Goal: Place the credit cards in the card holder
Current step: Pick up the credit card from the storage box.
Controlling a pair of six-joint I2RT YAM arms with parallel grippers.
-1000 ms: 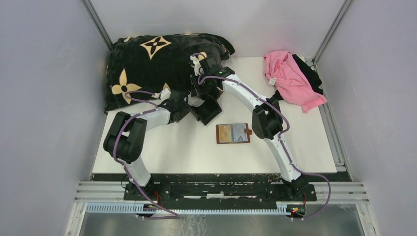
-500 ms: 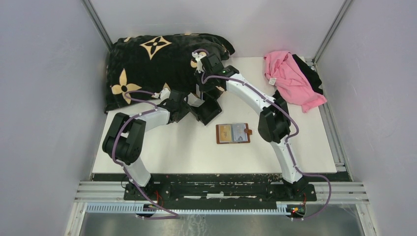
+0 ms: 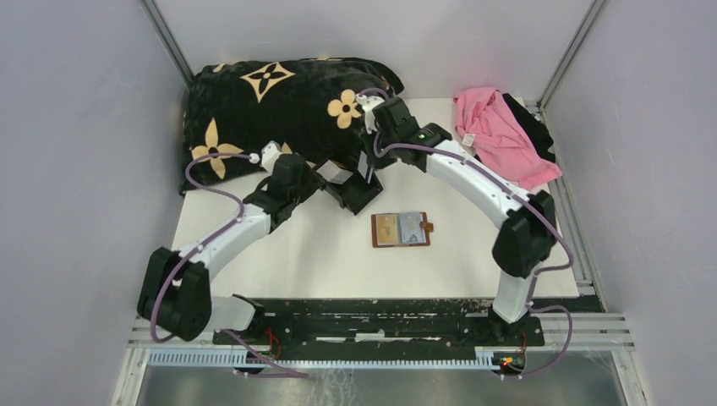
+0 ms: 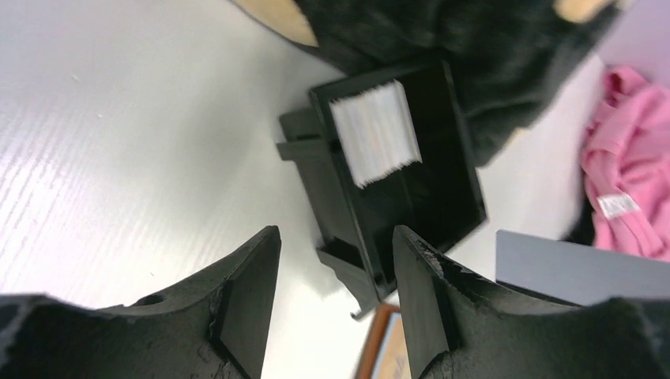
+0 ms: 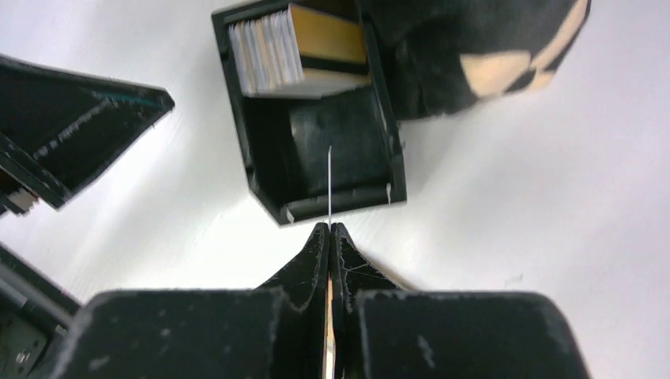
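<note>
**Right arm has one card pinched, holder lying open and ready**

The biggest thing here is the black blanket (image 3: 270,110) with cream flower shapes. It's bunched in the far-left corner and laps right up against the back of the tray, so the pick zone is a bit crowded. A pink cloth (image 3: 499,131) is heaped far right, well apart from the action.

The black tray (image 5: 355,201) sits mid-worktop with both arms reaching in to it. The left end effector (image 4: 336,260) hovers over the tray, jaws spread with nothing between them. My guess is it's there to steady the tray or take the next card.

The card holder (image 3: 401,229) lies opened flat near the tray, on the side toward the arm bases, snap tab pointing right. A tan face and a grey-blue face show inside, so it looks partly loaded already.

The rest of the credit cards (image 5: 265,51) stand on edge as a pale stack at the tray's far end.

The right end effector (image 5: 329,230) is clamped tight on a single card (image 5: 329,181), seen edge-on as a thin white line. Gripping one end probably leaves the rest free to slide into a pocket.

The worktop (image 3: 321,254) is plain matte white, boxed in by pale grey walls (image 3: 76,169) with metal posts in the far corners.
</note>
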